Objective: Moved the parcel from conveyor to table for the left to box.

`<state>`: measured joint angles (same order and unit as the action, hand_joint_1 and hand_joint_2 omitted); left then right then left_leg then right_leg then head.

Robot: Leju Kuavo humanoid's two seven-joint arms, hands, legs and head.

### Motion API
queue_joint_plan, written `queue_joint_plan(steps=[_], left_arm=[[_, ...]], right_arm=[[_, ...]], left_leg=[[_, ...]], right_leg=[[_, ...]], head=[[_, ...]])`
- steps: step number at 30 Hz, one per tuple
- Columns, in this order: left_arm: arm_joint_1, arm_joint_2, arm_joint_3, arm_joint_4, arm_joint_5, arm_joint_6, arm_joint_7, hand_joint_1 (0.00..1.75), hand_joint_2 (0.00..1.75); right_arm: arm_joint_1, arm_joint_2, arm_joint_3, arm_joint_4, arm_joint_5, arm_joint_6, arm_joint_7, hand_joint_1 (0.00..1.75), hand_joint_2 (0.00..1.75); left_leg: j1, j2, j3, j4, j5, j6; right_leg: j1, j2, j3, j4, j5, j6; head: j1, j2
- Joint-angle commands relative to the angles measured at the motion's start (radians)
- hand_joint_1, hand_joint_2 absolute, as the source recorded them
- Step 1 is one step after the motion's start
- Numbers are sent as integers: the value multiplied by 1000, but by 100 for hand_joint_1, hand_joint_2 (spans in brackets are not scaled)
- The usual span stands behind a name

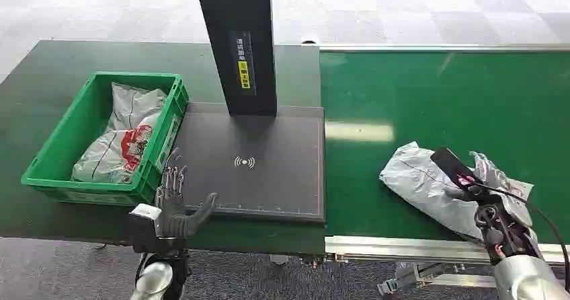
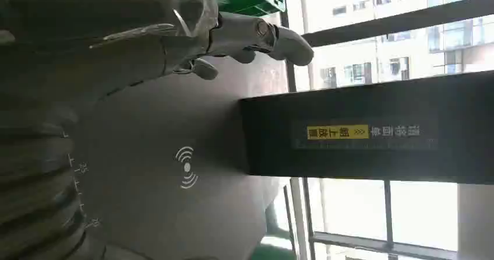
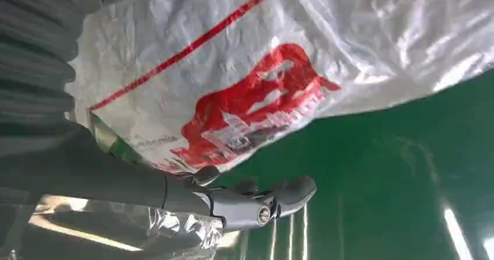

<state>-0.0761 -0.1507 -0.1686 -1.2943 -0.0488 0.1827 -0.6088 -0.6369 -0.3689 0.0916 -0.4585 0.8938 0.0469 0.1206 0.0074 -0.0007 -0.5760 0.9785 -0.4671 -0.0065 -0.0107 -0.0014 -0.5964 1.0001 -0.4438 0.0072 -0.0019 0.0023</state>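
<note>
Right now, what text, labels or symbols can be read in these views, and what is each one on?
Black post: yellow-and-white label, Chinese characters too small to read.
Grey scan pad: white wireless-wave symbol, no words.
Parcel on the conveyor: red logo and small print, blurred, unreadable.
Bagged parcel in the green crate: red print, unreadable.

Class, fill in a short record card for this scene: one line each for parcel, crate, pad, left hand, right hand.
Parcel: crinkled grey plastic parcel lying on the green conveyor belt.
Crate: green plastic crate holding another grey bag.
Pad: dark grey scanner pad, bare.
Left hand: fingers apart, holding nothing, at the pad's near corner.
Right hand: on the parcel; grip unclear.
</note>
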Motion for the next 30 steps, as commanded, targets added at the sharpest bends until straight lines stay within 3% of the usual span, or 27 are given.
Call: queue_joint_plan(steps=[1, 6, 7, 8, 20, 23, 25, 26, 27, 30], left_arm=[[-35, 0, -1, 95, -14, -3, 14, 0, 175], [-37, 1, -7, 92, -23, 0, 16, 0, 175], [-39, 0, -8, 96, -23, -1, 17, 0, 175], [-44, -1, -12, 105, -23, -3, 18, 0, 175], [-45, 9, -17, 117, -14, 7, 18, 0, 175], [-45, 14, -24, 118, -4, 11, 18, 0, 175], [-30, 26, -24, 104, 8, 25, 3, 0, 175], [-13, 35, -18, 78, 18, 35, -5, 0, 175], [14, 41, -6, 33, 30, 51, -18, 0, 175], [39, 51, 2, -5, 37, 48, -13, 0, 175]], right_arm=[[-48, 22, 76, 173, 36, 155, 26, 0, 175], [-40, 40, 74, 177, 45, 214, -5, 0, 175], [-36, 42, 63, 178, 38, 235, -4, 7, 175], [-29, 41, 49, 178, 28, 272, -21, 175, 175], [-51, 42, 70, 179, 49, 329, -62, 175, 175], [-58, 43, 99, 172, 67, 356, -118, 175, 175], [-79, 53, 129, 156, 82, 308, -196, 175, 175], [-98, 72, 124, 147, 77, 239, -232, 175, 175], [-104, 111, 66, 112, 11, 95, -356, 175, 175], [-131, 147, 74, 105, 15, 96, -316, 175, 175]], left_leg=[[0, 1, 3, -1, -1, 0], [0, 1, 4, -2, 0, 0], [0, 1, 4, -2, 0, 0], [0, 1, 3, -1, 0, 0], [1, 0, 9, -2, 0, 0], [0, 1, 8, -1, 0, 0], [1, 1, 9, -3, 0, 0], [1, 2, 10, -4, 0, 0], [0, 4, 10, -4, 0, 0], [0, 12, 9, -2, -2, -1]], right_leg=[[0, 1, 3, -2, 0, 0], [0, 1, 4, -2, 0, 0], [1, 1, 5, -3, 0, 0], [0, 1, 3, -2, 0, 0], [1, 0, 8, -4, 1, 0], [1, 1, 8, -2, 0, 0], [1, 1, 8, -4, 1, -1], [1, 2, 9, -5, 1, -1], [1, 4, 9, -5, 1, -1], [0, 12, 5, -1, 2, -1]], head=[[0, 0], [0, 0], [0, 0], [0, 0], [0, 0], [0, 0], [0, 0], [0, 0], [0, 0], [0, 0]])
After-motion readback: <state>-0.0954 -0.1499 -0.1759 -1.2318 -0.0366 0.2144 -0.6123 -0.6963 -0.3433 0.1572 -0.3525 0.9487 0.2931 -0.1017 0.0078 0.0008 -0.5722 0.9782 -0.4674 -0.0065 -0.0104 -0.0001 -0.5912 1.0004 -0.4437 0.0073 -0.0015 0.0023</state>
